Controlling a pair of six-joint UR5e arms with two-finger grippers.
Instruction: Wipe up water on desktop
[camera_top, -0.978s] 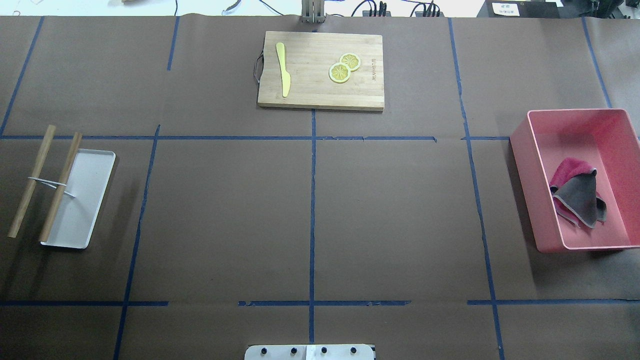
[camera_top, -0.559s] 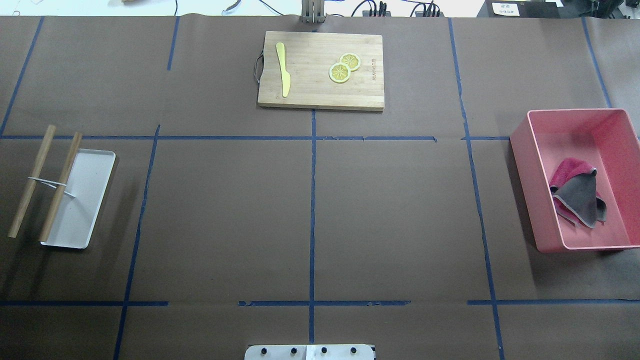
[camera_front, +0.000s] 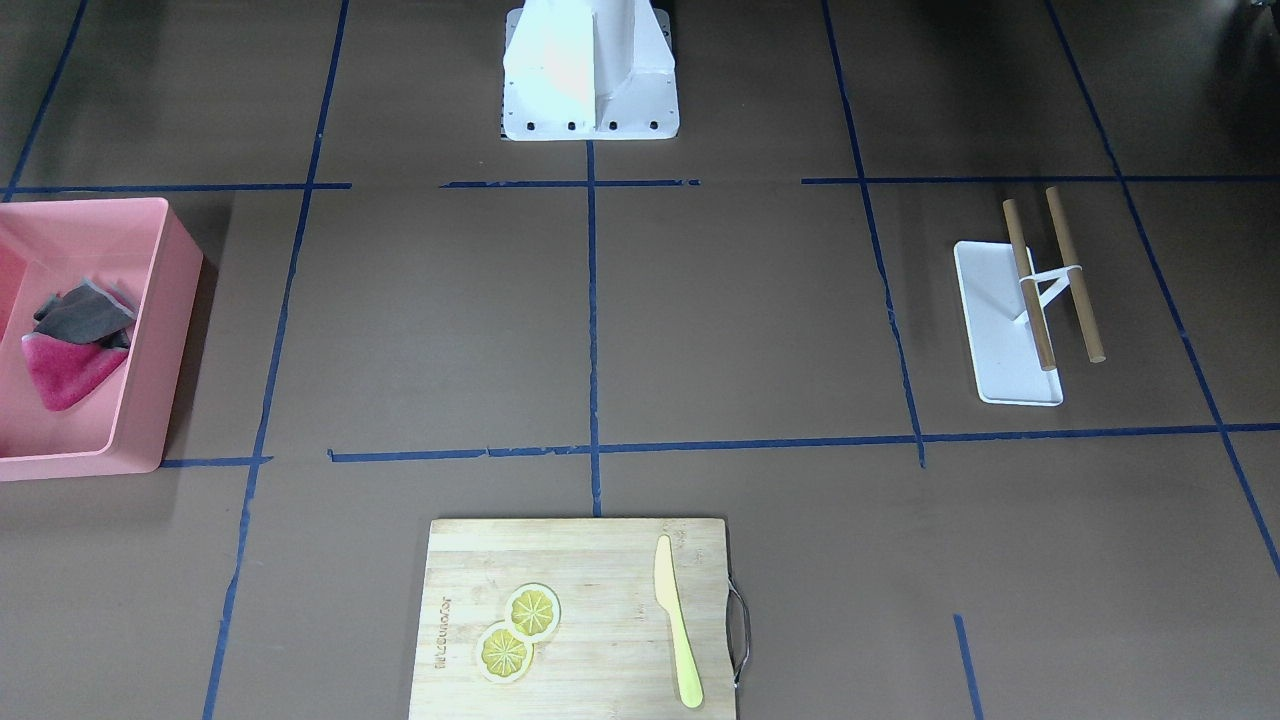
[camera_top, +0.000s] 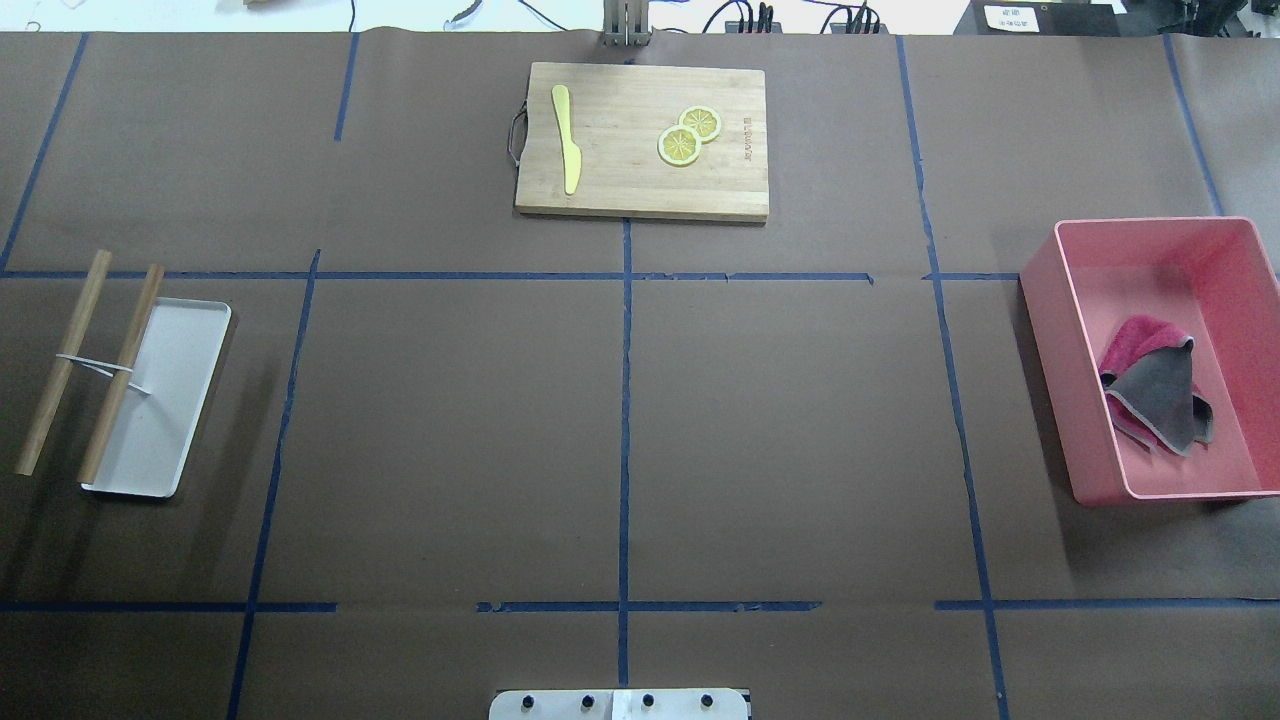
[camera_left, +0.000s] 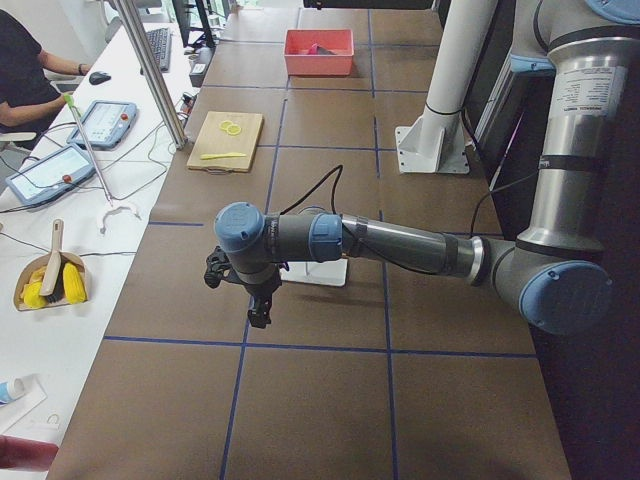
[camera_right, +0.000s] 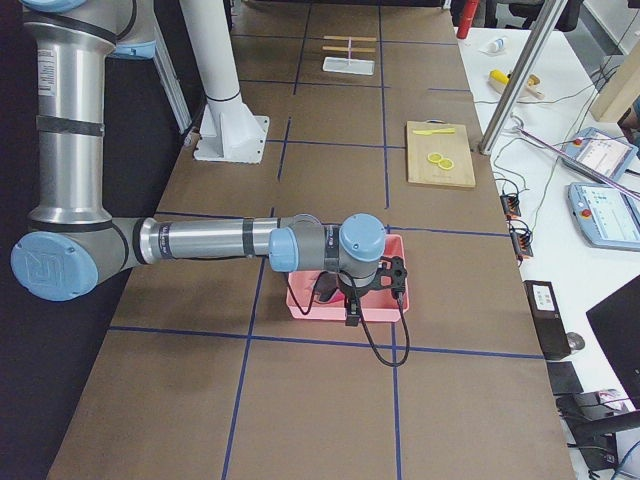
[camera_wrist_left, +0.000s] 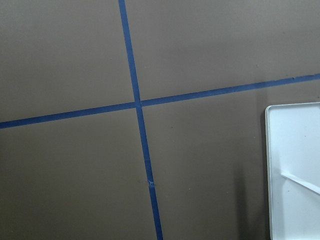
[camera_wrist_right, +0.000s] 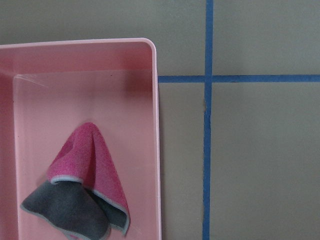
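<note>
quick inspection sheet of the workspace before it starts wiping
surface: desktop brown, blue tape grid; no water seen
job's things: pink-grey cloth lying in pink bin
clutter: cutting board with knife, two lemon slices; white tray with two-rod rack
end effectors: left end effector above desktop by tray, right end effector over bin; open or shut cannot tell
cables: black cable loops off right wrist
surroundings: person at side desk

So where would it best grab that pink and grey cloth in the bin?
Probably from straight above, pinching the cloth at its bunched pink fold. It lies crumpled on the floor of the pink bin, whose tall walls block any sideways approach.
</note>
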